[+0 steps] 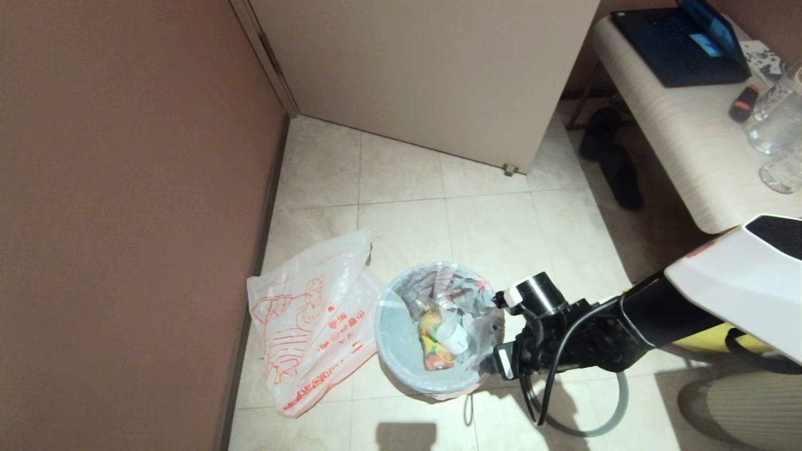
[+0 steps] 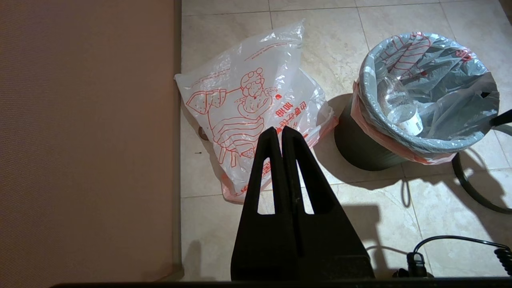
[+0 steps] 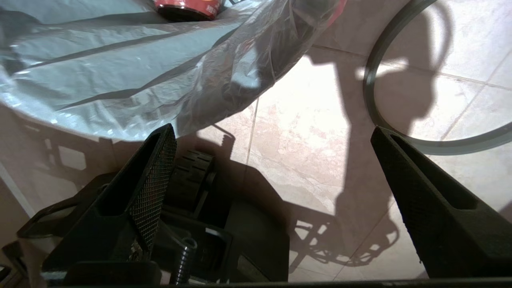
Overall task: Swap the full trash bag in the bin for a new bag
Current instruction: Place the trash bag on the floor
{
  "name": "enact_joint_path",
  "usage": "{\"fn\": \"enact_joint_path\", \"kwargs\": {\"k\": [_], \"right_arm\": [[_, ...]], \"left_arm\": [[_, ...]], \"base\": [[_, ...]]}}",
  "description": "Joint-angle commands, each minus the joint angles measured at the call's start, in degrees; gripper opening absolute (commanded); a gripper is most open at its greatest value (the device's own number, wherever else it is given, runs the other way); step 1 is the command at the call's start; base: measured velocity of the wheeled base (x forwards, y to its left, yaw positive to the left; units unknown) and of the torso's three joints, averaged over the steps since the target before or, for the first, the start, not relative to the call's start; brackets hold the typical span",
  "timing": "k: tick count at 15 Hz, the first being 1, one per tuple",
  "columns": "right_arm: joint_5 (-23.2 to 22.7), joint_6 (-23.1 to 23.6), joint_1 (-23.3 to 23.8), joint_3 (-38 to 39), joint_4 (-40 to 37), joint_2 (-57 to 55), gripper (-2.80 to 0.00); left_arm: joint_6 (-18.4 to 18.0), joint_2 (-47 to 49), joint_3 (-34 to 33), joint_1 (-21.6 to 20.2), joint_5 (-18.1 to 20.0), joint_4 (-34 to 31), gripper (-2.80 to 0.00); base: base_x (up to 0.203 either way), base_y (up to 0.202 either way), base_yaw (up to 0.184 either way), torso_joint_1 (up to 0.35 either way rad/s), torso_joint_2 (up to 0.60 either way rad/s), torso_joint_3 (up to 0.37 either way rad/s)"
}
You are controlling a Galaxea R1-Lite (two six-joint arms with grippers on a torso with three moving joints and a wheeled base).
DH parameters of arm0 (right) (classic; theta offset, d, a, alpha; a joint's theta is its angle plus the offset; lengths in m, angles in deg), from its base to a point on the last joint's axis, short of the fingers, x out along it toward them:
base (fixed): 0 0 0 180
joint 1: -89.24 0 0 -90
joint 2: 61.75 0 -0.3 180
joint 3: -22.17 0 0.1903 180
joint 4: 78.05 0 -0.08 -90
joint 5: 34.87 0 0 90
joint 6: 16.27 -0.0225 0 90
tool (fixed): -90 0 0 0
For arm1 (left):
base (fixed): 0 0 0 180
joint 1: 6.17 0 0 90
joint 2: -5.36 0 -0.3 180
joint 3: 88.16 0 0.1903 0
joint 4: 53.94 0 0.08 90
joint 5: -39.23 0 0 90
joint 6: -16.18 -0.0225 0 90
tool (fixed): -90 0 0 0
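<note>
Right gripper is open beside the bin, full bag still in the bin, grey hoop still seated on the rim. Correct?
Not quite: the grey hoop is off the bin and lies on the floor beside it, as the right wrist view shows. The rest holds: right gripper open beside the bin, full trash bag still inside.

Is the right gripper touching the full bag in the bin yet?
Apart. In the right wrist view the open right gripper holds nothing; bare floor shows between its fingers, and the full bag hangs just beyond one fingertip.

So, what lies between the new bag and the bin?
Only bare floor tile, a narrow strip, between the new bag and the bin; the left wrist view shows it.
</note>
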Motion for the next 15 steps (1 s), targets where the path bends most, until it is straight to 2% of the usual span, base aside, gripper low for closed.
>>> {"fn": "enact_joint_path", "kwargs": {"k": [1,2,3,9,12,15], "right_arm": [[0.75,-0.13,-0.02,0.07,2.79,-5.0,0.0],[1.42,-0.13,0.03,0.12,4.48,-5.48,0.0],[1.58,-0.13,-0.05,0.16,5.27,-5.71,-2.8],[1.7,-0.21,-0.09,-1.26,5.61,-7.04,-2.8],[1.72,-0.06,0.42,-8.75,3.93,-8.27,-2.8],[1.69,-0.25,1.12,-17.61,-3.69,-7.07,-2.8]], "left_arm": [[0.0,0.06,0.0,-0.02,0.07,0.0,-2.8],[0.06,0.06,0.0,0.06,0.05,0.0,-2.8],[0.05,0.06,0.0,-0.02,0.0,0.0,-2.8],[0.04,0.06,0.0,-0.02,0.06,0.0,-2.8],[0.03,0.06,0.0,-0.02,0.07,0.0,-2.8],[0.04,0.06,0.0,-0.02,0.0,0.0,-2.8]], "base": [[0.0,0.0,0.0,0.0,0.0,0.0],[0.0,0.0,0.0,0.0,0.0,0.0],[0.0,0.0,0.0,0.0,0.0,0.0],[0.0,0.0,0.0,0.0,0.0,0.0],[0.0,0.0,0.0,0.0,0.0,0.0],[0.0,0.0,0.0,0.0,0.0,0.0]]}}
